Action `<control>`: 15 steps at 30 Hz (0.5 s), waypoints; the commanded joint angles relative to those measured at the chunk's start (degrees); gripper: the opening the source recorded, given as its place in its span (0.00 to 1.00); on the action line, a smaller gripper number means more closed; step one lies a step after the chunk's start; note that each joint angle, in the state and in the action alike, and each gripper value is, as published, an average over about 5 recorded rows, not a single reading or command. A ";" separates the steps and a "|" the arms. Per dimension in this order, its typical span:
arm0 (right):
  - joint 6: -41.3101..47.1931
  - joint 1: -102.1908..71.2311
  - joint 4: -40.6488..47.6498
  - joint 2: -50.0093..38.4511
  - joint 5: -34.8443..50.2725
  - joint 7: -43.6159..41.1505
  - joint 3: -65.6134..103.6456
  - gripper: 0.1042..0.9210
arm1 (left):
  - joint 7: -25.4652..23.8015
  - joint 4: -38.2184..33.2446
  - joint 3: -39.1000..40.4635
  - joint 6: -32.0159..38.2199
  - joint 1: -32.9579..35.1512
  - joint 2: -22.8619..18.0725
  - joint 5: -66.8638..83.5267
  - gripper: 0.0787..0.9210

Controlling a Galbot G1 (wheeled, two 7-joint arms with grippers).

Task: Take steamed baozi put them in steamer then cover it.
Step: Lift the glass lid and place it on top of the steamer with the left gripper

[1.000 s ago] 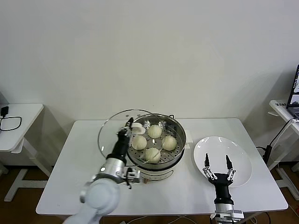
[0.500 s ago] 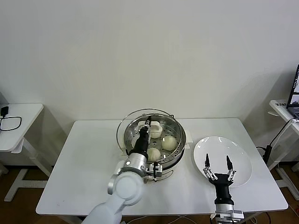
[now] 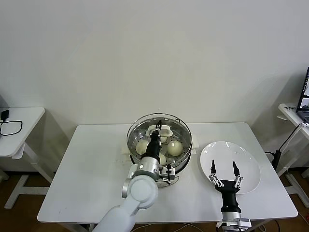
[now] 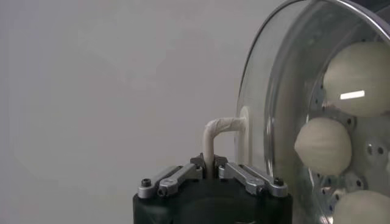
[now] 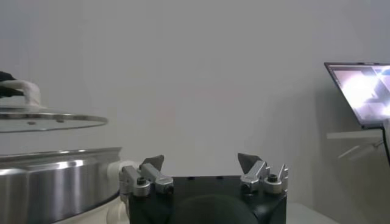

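Steamer [image 3: 181, 145] on white table [image 3: 91, 169], left tool [image 3: 155, 131] clamped on cover [image 3: 159, 126], right tool [image 3: 224, 169] apart, pale wall [image 3: 154, 53]

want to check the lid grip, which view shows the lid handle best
The left wrist view: the left gripper is shut on the cover's white handle, seen close up. The head view shows the handle small, partly behind the arm. The right wrist view shows only its edge.

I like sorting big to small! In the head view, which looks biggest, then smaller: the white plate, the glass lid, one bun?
1. Glass lid and white plate: look alike, unsure.
2. Bun: clearly smallest.
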State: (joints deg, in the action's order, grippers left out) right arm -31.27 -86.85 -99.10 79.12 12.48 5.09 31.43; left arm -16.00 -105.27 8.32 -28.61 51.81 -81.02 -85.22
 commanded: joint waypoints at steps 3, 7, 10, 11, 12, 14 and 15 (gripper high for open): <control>-0.26 -0.27 -0.17 -0.05 -0.08 0.03 0.18 0.88 | 0.67 3.33 0.23 -0.17 -0.78 -2.00 -0.25 0.13; -0.27 -0.24 -0.17 -0.03 -0.16 0.03 0.16 0.88 | 1.09 4.09 -0.12 -0.09 -0.66 -2.19 0.17 0.13; -0.24 -0.16 -0.17 -0.01 -0.25 0.03 0.11 0.88 | 1.53 4.32 -0.41 -0.10 -0.43 -2.17 0.28 0.13; -0.23 -0.13 -0.14 -0.01 -0.28 0.03 0.08 0.88 | 1.71 4.40 -0.52 -0.11 -0.36 -2.20 0.27 0.13; -0.22 -0.09 -0.10 -0.01 -0.31 0.04 0.06 0.88 | 1.87 4.49 -0.63 -0.11 -0.28 -2.26 0.26 0.13; -0.22 0.00 -0.04 -0.01 -0.36 0.03 0.00 0.88 | 2.13 4.64 -0.76 -0.11 -0.10 -2.41 0.24 0.13; -0.21 0.03 -0.03 -0.01 -0.37 0.03 -0.04 0.88 | 2.20 4.71 -0.78 -0.10 -0.01 -2.49 0.23 0.13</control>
State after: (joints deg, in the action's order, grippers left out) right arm -31.53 -86.88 -99.19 79.11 12.15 5.10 31.45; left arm -14.56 -101.67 7.78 -28.70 51.59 -82.90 -85.11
